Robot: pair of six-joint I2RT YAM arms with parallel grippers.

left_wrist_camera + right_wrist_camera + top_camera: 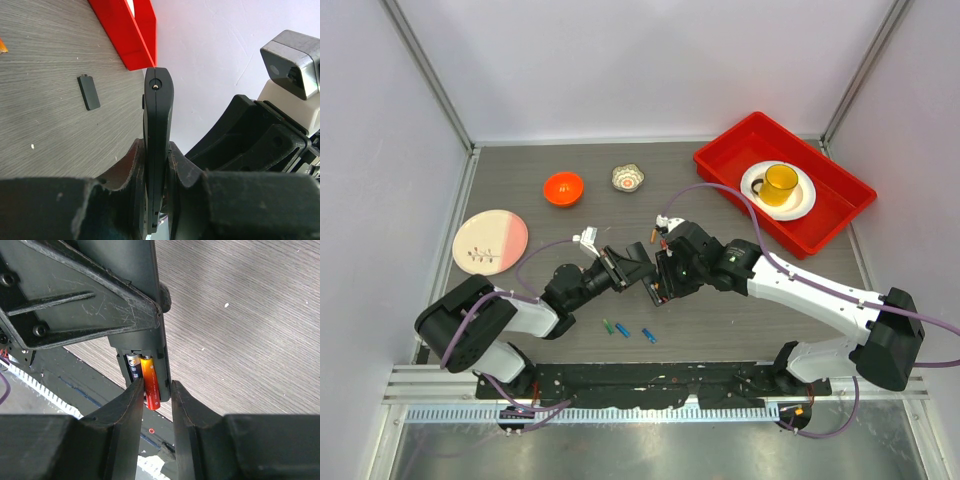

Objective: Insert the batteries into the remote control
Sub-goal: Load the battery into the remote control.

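Note:
My left gripper [620,268] is shut on the black remote control [158,115], which it holds edge-on above the table. The remote's open battery bay [142,367] faces my right gripper [157,390]. In the bay lie a dark battery [133,365] and an orange battery [151,385], the orange one sticking out past the remote's end. My right fingers [131,405] stand apart on either side of that end, the left one against the orange battery, the right one a little off the remote. Four loose batteries [623,331] lie on the table near the arms.
The remote's black cover [89,92] lies flat on the table. An orange bowl [563,188] and a small patterned bowl [628,178] stand at the back. A pink plate [490,241] with a printed pattern is at the left. The red tray [785,190] holds a plate and yellow mug.

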